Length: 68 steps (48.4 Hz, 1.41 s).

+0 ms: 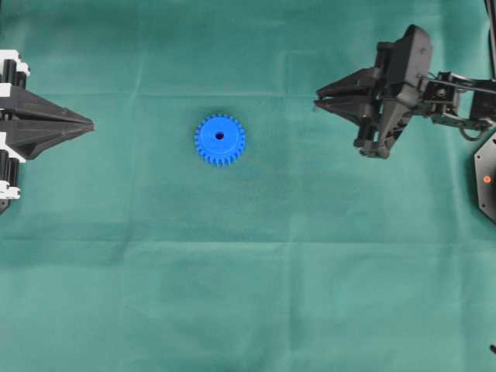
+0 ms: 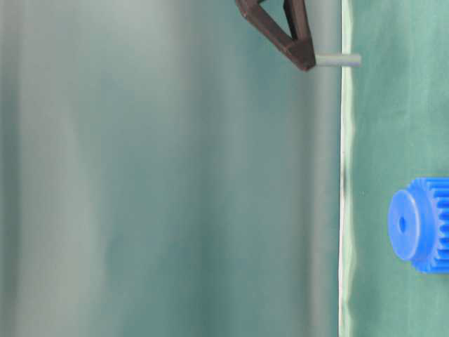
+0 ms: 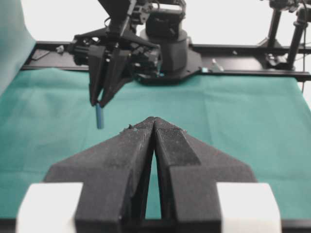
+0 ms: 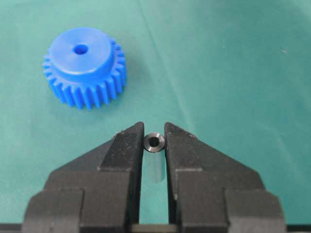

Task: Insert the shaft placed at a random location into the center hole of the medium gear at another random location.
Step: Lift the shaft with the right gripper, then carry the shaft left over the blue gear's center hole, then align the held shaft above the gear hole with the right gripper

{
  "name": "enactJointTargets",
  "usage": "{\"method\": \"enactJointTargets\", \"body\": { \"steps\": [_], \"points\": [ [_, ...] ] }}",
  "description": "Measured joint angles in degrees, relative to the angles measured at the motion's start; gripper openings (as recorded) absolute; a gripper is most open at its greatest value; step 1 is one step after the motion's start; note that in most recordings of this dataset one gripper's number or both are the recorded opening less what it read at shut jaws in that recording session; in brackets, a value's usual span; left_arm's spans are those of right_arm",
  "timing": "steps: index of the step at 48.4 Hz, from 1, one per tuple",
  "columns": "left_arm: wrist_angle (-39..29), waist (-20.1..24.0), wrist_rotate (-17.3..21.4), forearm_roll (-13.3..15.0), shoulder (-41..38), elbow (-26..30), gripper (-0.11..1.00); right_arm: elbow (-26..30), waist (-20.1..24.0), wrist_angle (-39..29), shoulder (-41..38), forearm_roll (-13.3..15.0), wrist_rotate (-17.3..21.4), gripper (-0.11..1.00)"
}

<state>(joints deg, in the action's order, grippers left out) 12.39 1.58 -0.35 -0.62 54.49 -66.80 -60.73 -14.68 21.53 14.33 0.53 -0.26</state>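
The blue medium gear [image 1: 219,139] lies flat on the green cloth left of centre, its center hole [image 1: 219,136] facing up. My right gripper [image 1: 316,102] hovers to the gear's right, shut on the shaft. The right wrist view shows the silvery shaft [image 4: 155,142] end-on between the fingertips, with the gear [image 4: 85,65] and its hole [image 4: 80,49] ahead to the left. In the table-level view the shaft [image 2: 339,60] sticks out of the gripper tip, off the cloth and apart from the gear [image 2: 421,225]. My left gripper [image 1: 91,123] rests at the far left, shut and empty.
Green cloth [image 1: 310,271] covers the whole table. The right arm's black base [image 1: 487,178] sits at the right edge. In the left wrist view the right arm [image 3: 126,53] and a black frame rail [image 3: 252,74] stand beyond the cloth.
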Motion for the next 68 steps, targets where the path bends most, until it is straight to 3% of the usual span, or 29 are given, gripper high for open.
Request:
{"method": "enactJointTargets", "body": {
  "steps": [11, 36, 68],
  "points": [
    [0.0, -0.09, -0.09, 0.0, 0.0, 0.0, 0.0, 5.36, 1.93, 0.09, -5.36, -0.09, 0.0, 0.13],
    [0.0, 0.0, -0.18, 0.0, -0.09, 0.0, 0.0, 24.7, 8.61, -2.99, -19.69, -0.62, 0.0, 0.13],
    [-0.18, 0.0, -0.18, 0.0, -0.09, 0.0, 0.0, 27.16, 8.88, -3.34, -21.88, -0.62, 0.0, 0.13]
  ]
}}
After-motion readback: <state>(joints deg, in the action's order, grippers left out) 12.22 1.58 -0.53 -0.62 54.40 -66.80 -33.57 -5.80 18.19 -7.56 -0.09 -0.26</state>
